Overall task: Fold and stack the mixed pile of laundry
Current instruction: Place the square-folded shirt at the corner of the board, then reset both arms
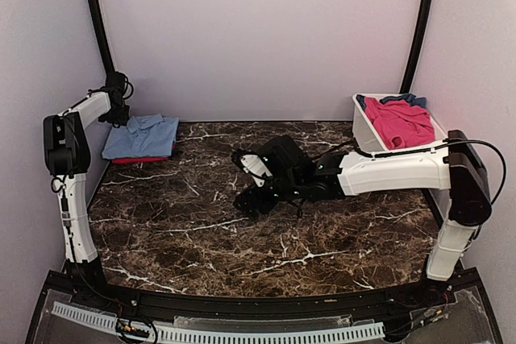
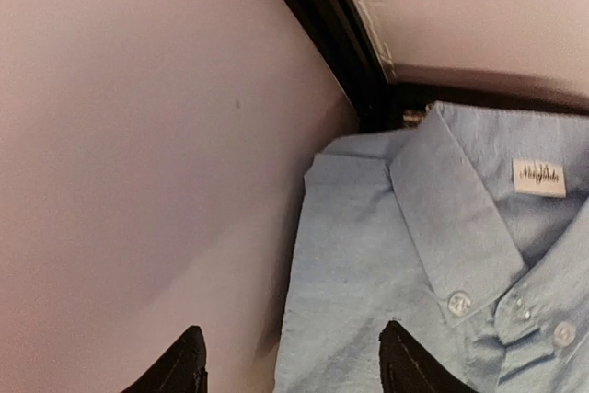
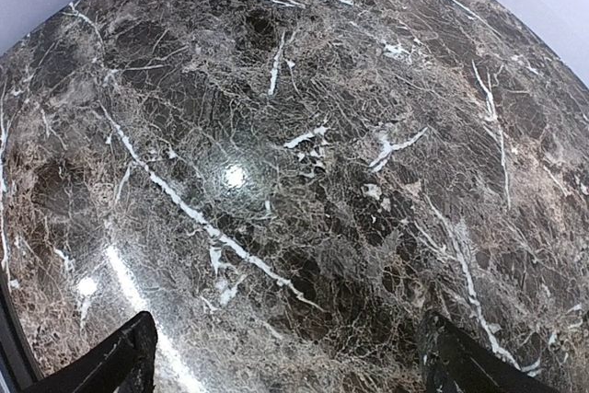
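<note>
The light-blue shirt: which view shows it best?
Top external: the whole folded light-blue shirt shows, on a red piece. Left wrist shows only its collar and buttons. Right wrist: a sliver at the top edge.

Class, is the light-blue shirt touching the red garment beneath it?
Touching: top view shows the light-blue shirt lying on the red garment, its edge peeking out.

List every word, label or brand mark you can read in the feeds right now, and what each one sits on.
Neck label, white, sewn inside the collar of the light-blue shirt: one dark cursive word, too blurred to read.
No other text, number or sign shows in any view.
</note>
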Action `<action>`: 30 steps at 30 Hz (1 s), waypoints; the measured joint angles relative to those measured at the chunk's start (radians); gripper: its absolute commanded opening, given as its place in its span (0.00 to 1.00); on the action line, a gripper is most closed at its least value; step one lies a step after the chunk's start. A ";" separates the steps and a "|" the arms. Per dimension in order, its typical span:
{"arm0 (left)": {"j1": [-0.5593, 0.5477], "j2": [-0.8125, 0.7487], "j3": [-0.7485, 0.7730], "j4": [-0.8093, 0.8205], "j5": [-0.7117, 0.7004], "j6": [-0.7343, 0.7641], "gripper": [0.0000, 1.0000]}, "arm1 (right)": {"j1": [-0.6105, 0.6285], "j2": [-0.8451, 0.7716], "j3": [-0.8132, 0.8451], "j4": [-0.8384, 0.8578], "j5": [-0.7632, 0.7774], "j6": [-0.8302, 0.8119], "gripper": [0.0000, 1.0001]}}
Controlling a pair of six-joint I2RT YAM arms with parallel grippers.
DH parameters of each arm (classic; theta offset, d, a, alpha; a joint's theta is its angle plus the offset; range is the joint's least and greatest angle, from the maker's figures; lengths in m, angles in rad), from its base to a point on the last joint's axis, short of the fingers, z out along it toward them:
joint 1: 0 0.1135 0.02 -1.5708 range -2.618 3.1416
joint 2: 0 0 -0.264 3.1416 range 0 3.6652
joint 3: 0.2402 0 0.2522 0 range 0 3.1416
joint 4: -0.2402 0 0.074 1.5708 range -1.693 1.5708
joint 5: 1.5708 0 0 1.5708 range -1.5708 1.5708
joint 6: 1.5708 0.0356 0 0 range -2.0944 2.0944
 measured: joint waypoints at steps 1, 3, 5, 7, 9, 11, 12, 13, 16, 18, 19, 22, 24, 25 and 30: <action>0.000 -0.001 0.012 0.004 -0.014 -0.003 0.69 | 0.000 0.000 0.001 0.000 0.000 0.000 0.96; 0.001 -0.005 0.026 0.010 -0.026 -0.007 0.72 | 0.000 0.000 0.002 0.000 0.002 0.000 0.96; 0.001 -0.010 0.034 0.011 -0.027 -0.014 0.84 | 0.000 0.000 0.002 0.000 0.003 0.000 0.96; 0.001 -0.021 0.038 0.002 -0.014 -0.024 0.97 | -0.003 0.000 0.002 0.000 0.003 0.000 0.97; 0.001 -0.038 0.040 -0.011 0.014 -0.043 0.99 | -0.005 -0.001 0.002 0.000 0.003 -0.001 0.98; -0.001 -0.060 0.040 -0.029 0.053 -0.061 0.99 | -0.009 -0.003 0.001 0.000 0.003 -0.001 0.99; -0.003 -0.074 0.040 -0.035 0.074 -0.067 0.99 | -0.013 -0.007 0.001 0.000 0.003 -0.001 0.99; -0.007 -0.089 0.038 -0.039 0.093 -0.074 0.99 | -0.018 -0.014 -0.001 0.000 0.003 -0.001 0.99; -0.027 -0.140 0.023 -0.042 0.130 -0.080 0.99 | -0.042 -0.051 -0.008 0.000 0.002 0.000 0.99; -0.058 -0.179 0.013 -0.044 0.145 -0.083 0.99 | -0.068 -0.087 -0.011 -0.003 0.000 0.000 0.99; -0.075 -0.193 0.010 -0.045 0.149 -0.085 0.99 | -0.082 -0.108 -0.011 -0.005 -0.002 -0.001 0.99; -0.138 -0.236 0.002 -0.044 0.179 -0.108 0.99 | -0.135 -0.171 -0.011 -0.022 -0.003 -0.003 0.99; -0.184 -0.269 -0.007 -0.047 0.222 -0.136 0.99 | -0.180 -0.221 -0.013 -0.034 -0.010 -0.003 0.99; -0.200 -0.282 -0.010 -0.049 0.238 -0.146 0.99 | -0.206 -0.249 -0.017 -0.038 -0.017 -0.003 0.99; -0.283 -0.394 -0.096 -0.046 0.346 -0.193 0.99 | -0.321 -0.388 -0.057 -0.046 -0.064 0.015 0.99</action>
